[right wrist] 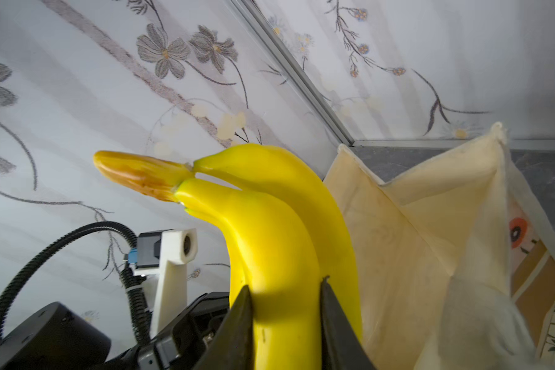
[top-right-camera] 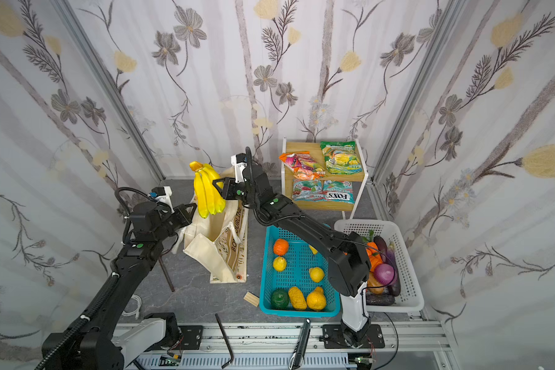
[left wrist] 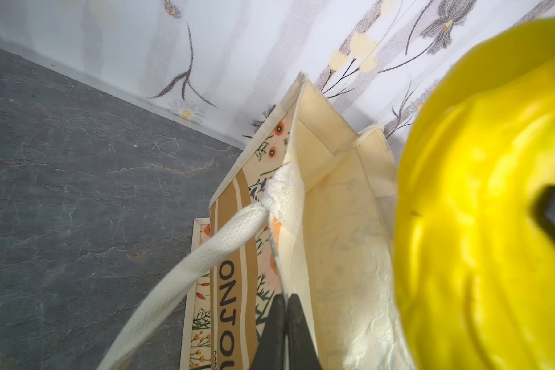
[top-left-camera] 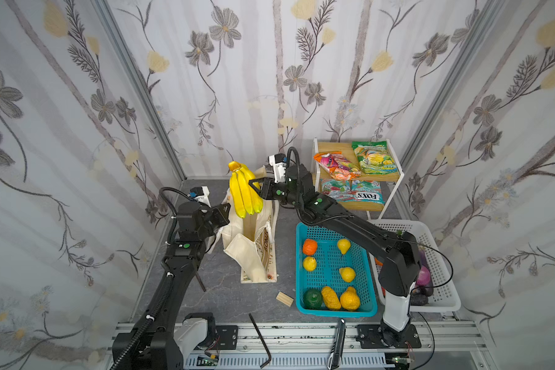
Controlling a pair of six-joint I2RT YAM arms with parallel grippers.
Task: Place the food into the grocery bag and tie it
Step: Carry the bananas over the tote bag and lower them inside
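I'm pinching the bag (top-left-camera: 249, 256) rim with my left gripper (left wrist: 285, 296) to hold it open, right gripper (right wrist: 285, 288) clamping the banana bunch (top-left-camera: 244, 192) above the mouth.

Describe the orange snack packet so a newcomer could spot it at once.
Find the white-framed shelf at the back wall, right of the tote. Two crinkly packets lie on its top tier; the orange snack packet is the left one in both top views. Its neighbour is the green packet, and the FOX'S packets below are teal.
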